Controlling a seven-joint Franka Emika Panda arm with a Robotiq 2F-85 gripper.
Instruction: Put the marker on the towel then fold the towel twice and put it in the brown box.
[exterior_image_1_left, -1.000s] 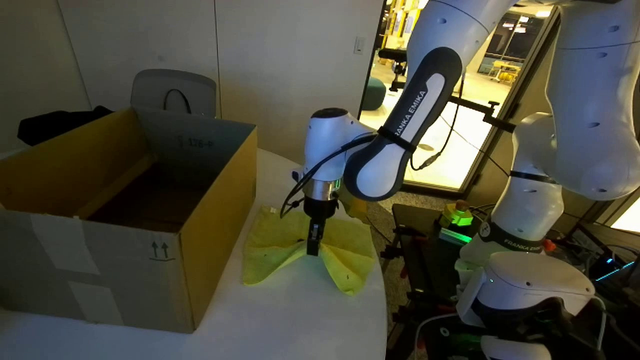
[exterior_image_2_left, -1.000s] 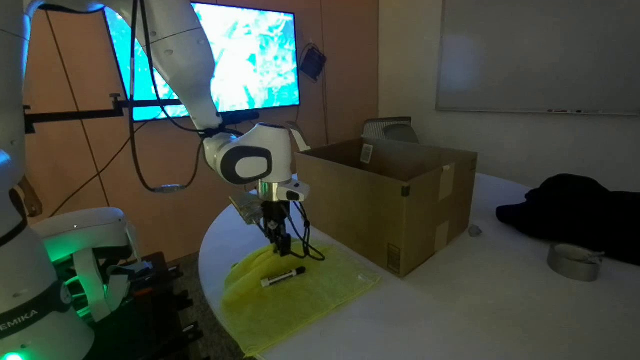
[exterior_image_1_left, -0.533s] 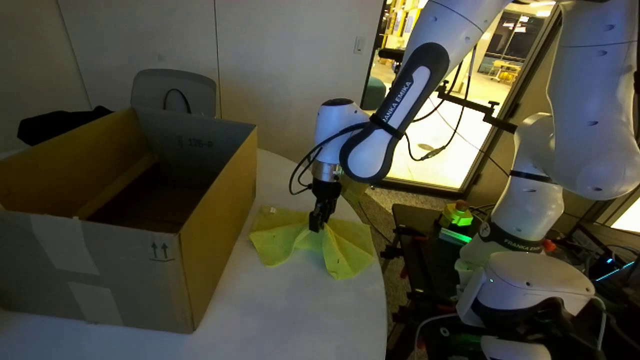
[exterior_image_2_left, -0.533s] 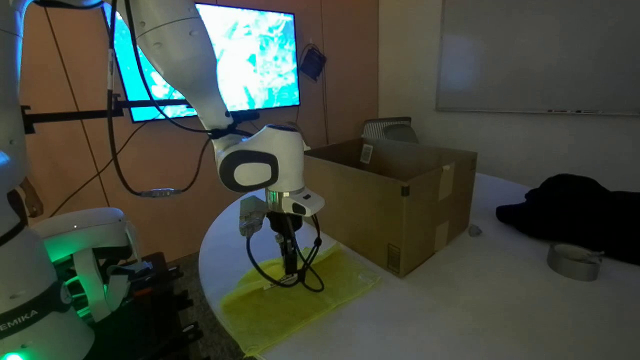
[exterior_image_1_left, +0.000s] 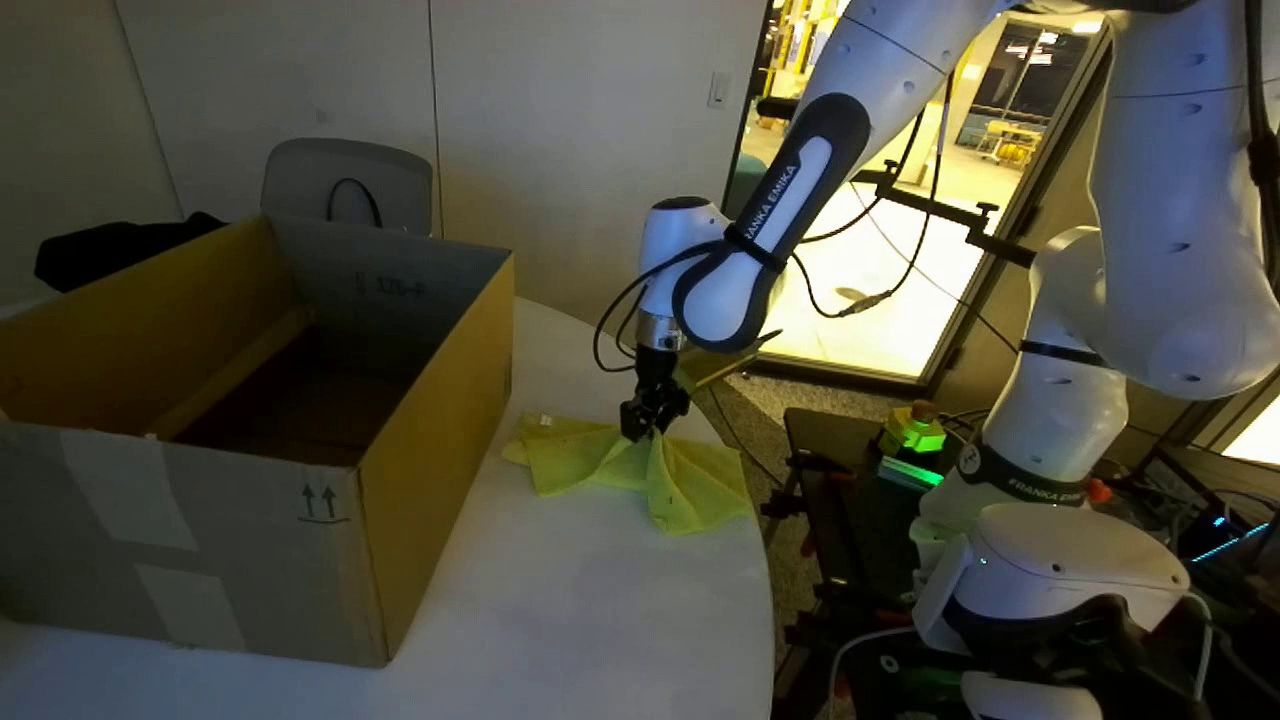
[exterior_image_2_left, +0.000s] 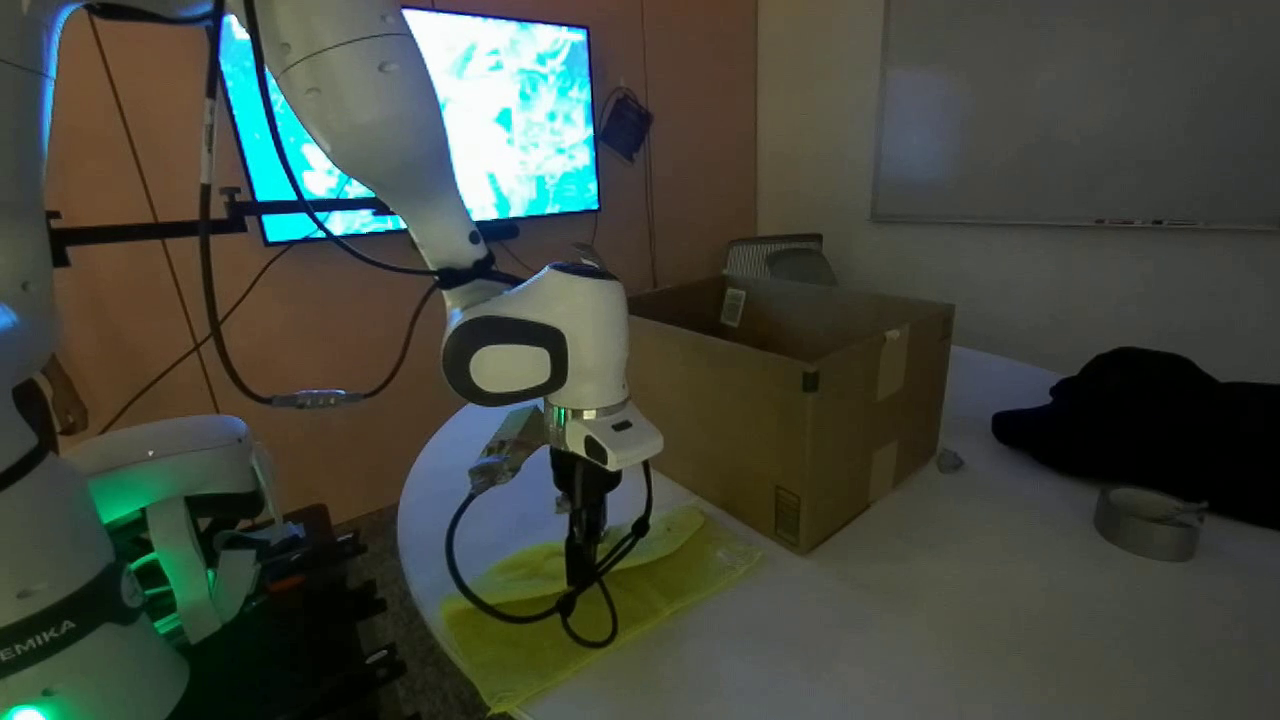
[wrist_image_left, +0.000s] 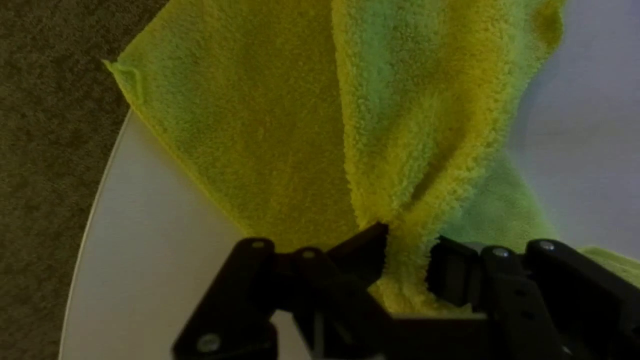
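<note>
My gripper (exterior_image_1_left: 640, 432) is shut on a bunched part of the yellow-green towel (exterior_image_1_left: 690, 495), low over the table. In the wrist view the towel (wrist_image_left: 280, 125) is pinched between the two black fingers (wrist_image_left: 408, 255), with a raised fold running away from them. The gripper (exterior_image_2_left: 582, 575) also shows in an exterior view, where the towel (exterior_image_2_left: 690, 565) is partly folded over itself. The marker is hidden in all views. The brown box (exterior_image_1_left: 440, 480) stands open beside the towel; the box (exterior_image_2_left: 715, 420) shows in both exterior views.
The white round table (exterior_image_1_left: 590, 610) has its edge close to the towel; one towel corner overhangs it in the wrist view. A tape roll (exterior_image_2_left: 1147, 525) and a black cloth (exterior_image_2_left: 1150, 430) lie past the box. A cable loop (exterior_image_2_left: 600, 640) hangs by the gripper.
The gripper has carried the pinched towel edge across the towel, toward the camera in one exterior view and away in the other. The marker, visible on the towel a second ago, is now out of sight.
</note>
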